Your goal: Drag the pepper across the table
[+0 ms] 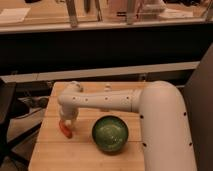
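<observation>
The pepper (pixel 65 130) is a small orange-red tapered piece lying on the left part of the light wooden table (pixel 55 155). My white arm reaches from the right across the table, and the gripper (pixel 66 121) hangs down from the wrist right over the pepper's upper end, touching or almost touching it. The gripper's open fingers show below the wrist housing.
A green bowl (pixel 110 133) stands on the table just right of the pepper, near the front. A small white thing (pixel 107 86) sits at the table's back edge. A dark chair (pixel 7 120) is to the left, a dark counter behind.
</observation>
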`<state>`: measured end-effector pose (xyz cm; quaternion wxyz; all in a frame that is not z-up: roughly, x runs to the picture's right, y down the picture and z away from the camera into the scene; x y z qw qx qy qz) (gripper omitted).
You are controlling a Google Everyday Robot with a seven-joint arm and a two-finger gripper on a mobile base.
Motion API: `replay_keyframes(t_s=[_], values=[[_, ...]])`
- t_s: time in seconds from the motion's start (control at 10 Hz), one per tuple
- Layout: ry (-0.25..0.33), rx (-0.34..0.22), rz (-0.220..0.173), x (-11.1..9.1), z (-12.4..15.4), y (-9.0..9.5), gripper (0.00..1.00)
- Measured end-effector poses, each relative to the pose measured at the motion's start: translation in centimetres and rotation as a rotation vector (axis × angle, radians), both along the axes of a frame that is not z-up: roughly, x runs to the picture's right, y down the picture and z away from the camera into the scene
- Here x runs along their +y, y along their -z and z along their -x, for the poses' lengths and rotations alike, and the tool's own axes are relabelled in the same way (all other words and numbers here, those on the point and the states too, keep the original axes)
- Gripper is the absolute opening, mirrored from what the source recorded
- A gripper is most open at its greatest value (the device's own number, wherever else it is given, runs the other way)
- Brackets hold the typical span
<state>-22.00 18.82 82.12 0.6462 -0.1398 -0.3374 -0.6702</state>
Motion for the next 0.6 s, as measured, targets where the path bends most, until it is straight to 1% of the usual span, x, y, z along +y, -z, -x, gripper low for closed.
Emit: replay_keyframes(t_s=[0.1,0.3,0.4,0.5,0.6], values=[[0.036,-0.007,-0.01,0.4,0.8,0.4,0.8],[0.088,-0.007,-0.022,1.2,1.6,0.3,0.8],[0.098,-0.009,-0.018,1.5,2.1,0.3,0.8],[0.105,-0.01,-0.006,2.1,2.2,-0.2,0.8],[0.104,-0.001,0.009,2.8,1.8,-1.1,0.79]])
